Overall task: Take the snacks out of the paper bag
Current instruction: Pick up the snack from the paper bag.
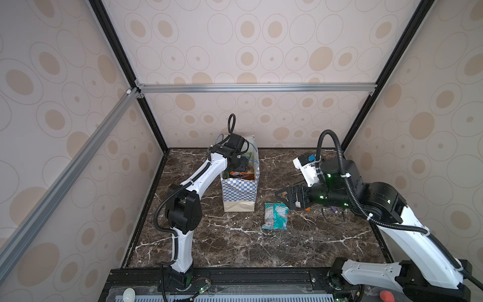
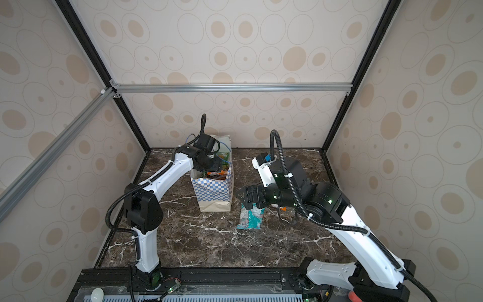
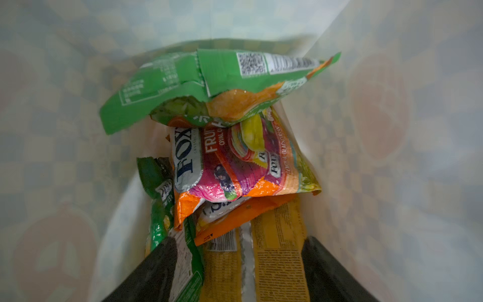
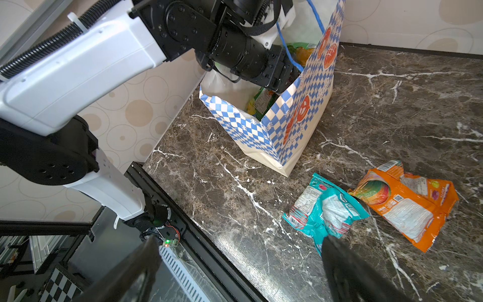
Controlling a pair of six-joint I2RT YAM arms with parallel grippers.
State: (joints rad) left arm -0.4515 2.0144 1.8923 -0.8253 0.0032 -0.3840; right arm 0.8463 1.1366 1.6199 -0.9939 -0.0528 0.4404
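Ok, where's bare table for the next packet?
Widest: the table in front of the bag, between the left arm and the teal packet. Also the far strip between bag and right arm. Crowded: right of the bag, where that packet and the orange packet lie by the right gripper.

The left gripper (image 3: 239,240) is plugging the mouth of the paper bag (image 1: 239,191), a teal packet (image 1: 275,215) and an orange packet (image 4: 407,206) are cluttering the table (image 1: 209,248) beside it, and bare marble is lying open in front.
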